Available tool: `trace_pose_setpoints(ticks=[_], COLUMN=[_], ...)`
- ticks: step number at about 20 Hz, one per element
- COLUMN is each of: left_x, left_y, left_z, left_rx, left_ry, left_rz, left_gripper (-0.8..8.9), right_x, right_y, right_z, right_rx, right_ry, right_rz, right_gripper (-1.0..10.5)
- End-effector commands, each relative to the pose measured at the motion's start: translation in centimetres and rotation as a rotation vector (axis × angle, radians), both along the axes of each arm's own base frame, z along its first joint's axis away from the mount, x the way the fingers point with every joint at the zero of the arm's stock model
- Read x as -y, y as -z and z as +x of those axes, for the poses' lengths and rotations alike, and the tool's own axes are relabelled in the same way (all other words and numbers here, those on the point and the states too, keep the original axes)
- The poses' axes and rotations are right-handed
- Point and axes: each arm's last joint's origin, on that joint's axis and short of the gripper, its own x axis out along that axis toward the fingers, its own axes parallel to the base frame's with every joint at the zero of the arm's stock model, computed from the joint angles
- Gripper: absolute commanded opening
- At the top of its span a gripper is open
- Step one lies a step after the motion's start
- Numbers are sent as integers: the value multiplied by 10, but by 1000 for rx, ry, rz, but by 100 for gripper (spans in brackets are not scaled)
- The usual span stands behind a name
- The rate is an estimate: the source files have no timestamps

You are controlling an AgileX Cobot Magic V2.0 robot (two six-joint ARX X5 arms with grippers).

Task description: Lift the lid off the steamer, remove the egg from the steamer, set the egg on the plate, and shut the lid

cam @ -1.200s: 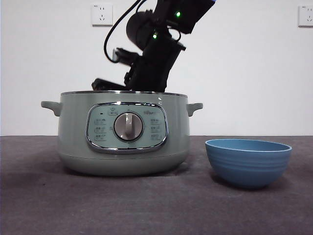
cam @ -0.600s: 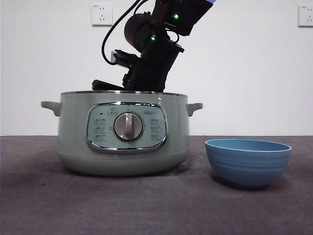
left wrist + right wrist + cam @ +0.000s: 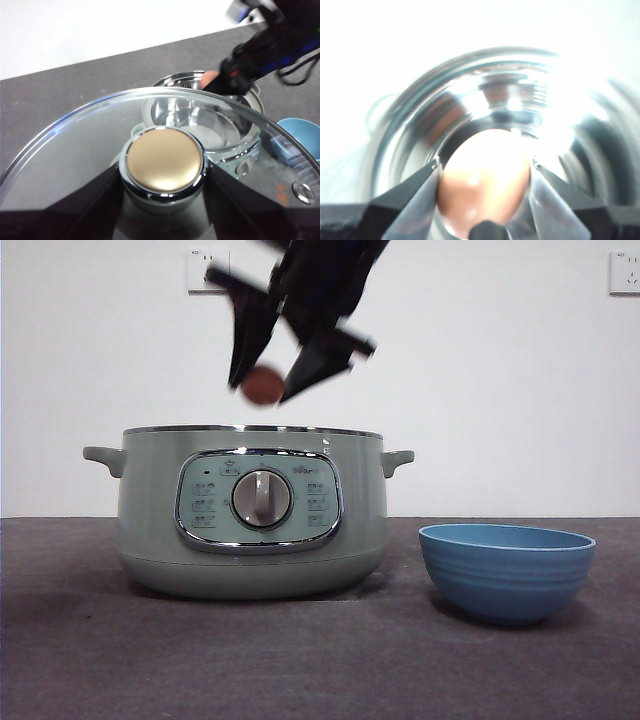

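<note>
The pale green steamer [image 3: 250, 510] stands open on the dark table. Just above its rim, my right gripper [image 3: 264, 388] is shut on the brown egg [image 3: 263, 385]. In the right wrist view the egg [image 3: 485, 175] sits between the jaws, over the steamer's shiny inside [image 3: 410, 105]. My left gripper [image 3: 164, 175] is shut on the knob [image 3: 164, 165] of the glass lid [image 3: 75, 150], held up and off to one side of the steamer [image 3: 172, 78]. The plate, a blue bowl [image 3: 507, 570], stands right of the steamer and looks empty.
Behind the table is a white wall with a socket [image 3: 625, 272] at the upper right. The left wrist view also shows the right arm [image 3: 265, 45] over the pot and the blue bowl [image 3: 302, 132] beyond the lid's edge.
The right gripper has risen out of the steamer. The egg, hidden inside before, now shows between its jaws above the rim. Steamer and bowl have not moved.
</note>
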Motion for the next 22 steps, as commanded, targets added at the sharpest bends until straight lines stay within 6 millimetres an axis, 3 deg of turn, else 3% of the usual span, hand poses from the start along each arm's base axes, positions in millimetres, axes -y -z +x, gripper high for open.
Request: trace_pose_setpoints(ticks=[1,4,8,11,15,22], left_x=[-1,-1,-1,0,0,0], left_y=[-11,-12,-12,-12,-12,-12], left_z=[-3,-2,-2,-3,-3,-3], left_rx=[93,101,101,95,94,93], left_ry=[4,5,6,45,48,51], left_rz=[-42,-46,-47,-60,-61,-61], left_gripper=[-8,-8,-8,-8,-8,-8], right_x=[21,62,107,136,164,166], right_y=[-33,-80,-105,-110,-92,-12], right_z=[-24,-56,-79,-86,-88,-76], right_rx=[65,115,103,71,19,-80], right_ry=[-7,41,103,172,249,245], right_rz=[-74,-74,-97,-120,-152,-157], right_gripper=[-16,-16,-17,-17,-17,-17])
